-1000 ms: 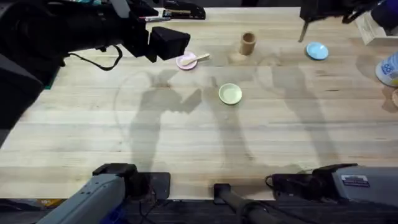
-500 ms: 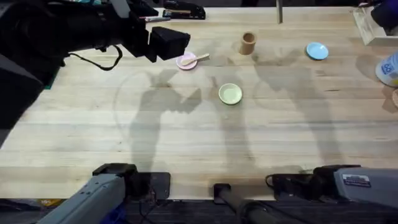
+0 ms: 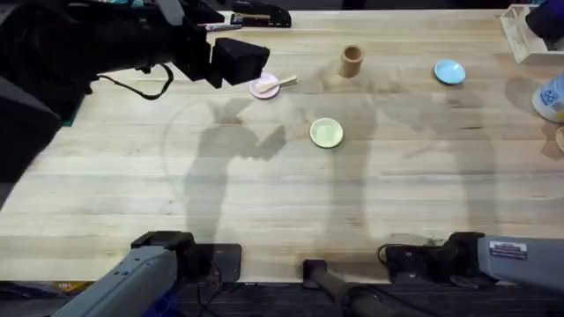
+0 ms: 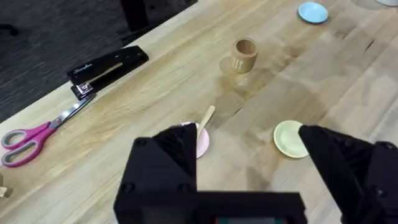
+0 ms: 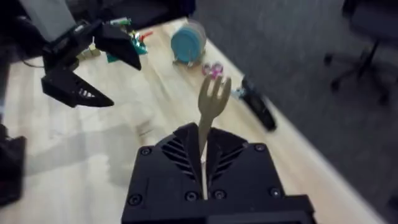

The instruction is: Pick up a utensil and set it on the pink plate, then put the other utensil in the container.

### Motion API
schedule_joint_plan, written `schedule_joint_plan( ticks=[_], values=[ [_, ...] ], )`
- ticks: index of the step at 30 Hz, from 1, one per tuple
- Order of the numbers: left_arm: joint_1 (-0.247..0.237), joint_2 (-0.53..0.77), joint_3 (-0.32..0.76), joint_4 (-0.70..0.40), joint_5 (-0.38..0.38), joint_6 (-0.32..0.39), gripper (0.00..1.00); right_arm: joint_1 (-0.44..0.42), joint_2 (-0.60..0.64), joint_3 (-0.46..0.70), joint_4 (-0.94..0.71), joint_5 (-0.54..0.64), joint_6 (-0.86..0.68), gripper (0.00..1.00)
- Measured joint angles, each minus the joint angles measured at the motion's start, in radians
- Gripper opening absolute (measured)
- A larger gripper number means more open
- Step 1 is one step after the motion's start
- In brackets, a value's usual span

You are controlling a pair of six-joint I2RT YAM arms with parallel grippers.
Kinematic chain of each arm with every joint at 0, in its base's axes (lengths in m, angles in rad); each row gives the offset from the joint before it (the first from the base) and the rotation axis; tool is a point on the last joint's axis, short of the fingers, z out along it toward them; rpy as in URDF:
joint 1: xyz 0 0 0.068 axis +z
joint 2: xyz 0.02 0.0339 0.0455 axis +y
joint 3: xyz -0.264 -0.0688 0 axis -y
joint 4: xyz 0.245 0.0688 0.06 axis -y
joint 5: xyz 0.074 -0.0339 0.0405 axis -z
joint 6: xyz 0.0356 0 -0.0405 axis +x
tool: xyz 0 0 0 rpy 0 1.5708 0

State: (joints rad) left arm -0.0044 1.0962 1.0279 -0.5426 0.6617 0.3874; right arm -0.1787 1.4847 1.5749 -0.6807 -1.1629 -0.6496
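1. Overhead: the spoon (image 3: 277, 84) lies on the pink plate (image 3: 263, 86) in the upper middle of the frame, its handle sticking out past the rim, so the first step looks done. The container (image 3: 352, 60) stands to the right of the plate, and its inside cannot be made out.
2. Left wrist: the left gripper (image 4: 249, 168) has its fingers spread wide and empty near the plate, which one finger partly covers.
3. Right wrist: the right gripper (image 5: 203, 163) pinches the fork (image 5: 212, 106), prongs up; dropping it into the container remains. The fork's handle is buried between the fingers.
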Motion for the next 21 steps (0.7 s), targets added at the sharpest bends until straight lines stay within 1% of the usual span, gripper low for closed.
schedule_joint_plan(
  ticks=[5,9,12,17,21],
  values=[
    [0.000,0.000,0.000,0.000,0.000,0.000,0.994,-0.043,0.044,0.001,0.158,-0.124,-0.055,0.031],
    [0.000,0.000,0.000,0.000,0.000,0.000,0.994,-0.063,0.094,0.001,0.322,-0.238,-0.055,0.031],
    [0.000,0.000,0.000,0.000,0.000,0.000,0.994,-0.069,0.132,0.002,0.470,-0.298,-0.001,0.031],
    [0.000,0.000,0.000,0.000,0.000,0.000,0.994,-0.063,0.223,0.005,0.735,-0.345,0.163,0.031],
    [0.000,0.000,0.000,0.000,0.000,0.000,0.994,-0.043,0.297,0.005,0.833,-0.352,0.235,0.031]
  ],
)
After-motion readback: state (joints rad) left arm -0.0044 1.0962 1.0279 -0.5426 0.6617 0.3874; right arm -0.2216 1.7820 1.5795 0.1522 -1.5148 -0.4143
